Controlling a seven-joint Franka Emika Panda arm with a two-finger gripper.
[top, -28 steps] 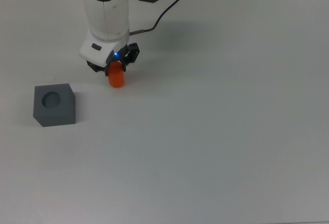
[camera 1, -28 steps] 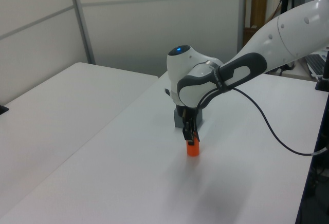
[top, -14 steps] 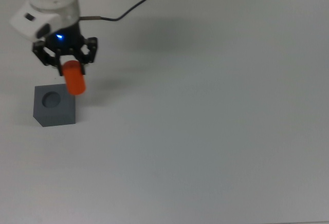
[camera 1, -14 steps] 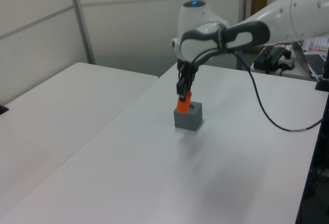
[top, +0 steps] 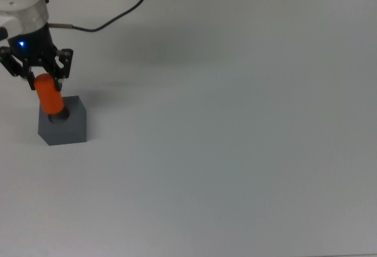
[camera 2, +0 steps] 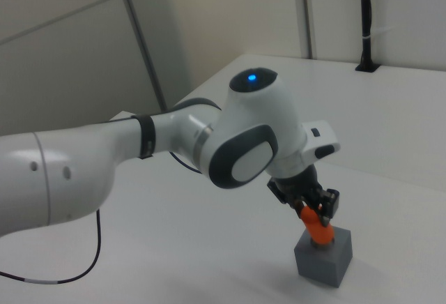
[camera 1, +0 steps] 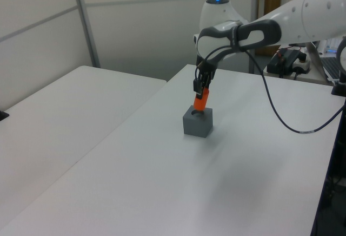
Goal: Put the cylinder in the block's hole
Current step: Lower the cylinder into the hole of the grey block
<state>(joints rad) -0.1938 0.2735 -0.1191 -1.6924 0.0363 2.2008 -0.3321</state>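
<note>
Surface: plain white table point(top: 235, 151), partition wall behind in the left view
Gripper: gripper point(top: 42, 81) pinching the cylinder point(top: 49, 94) near its top
Cylinder: tilted, lower end right at the block's point(top: 66, 128) hole, around 9 o'clock in the top view
Risk: imo that lean could catch the end on the hole's rim, so it jams or nudges the block sideways
Count: one cylinder, one block, one arm
</note>
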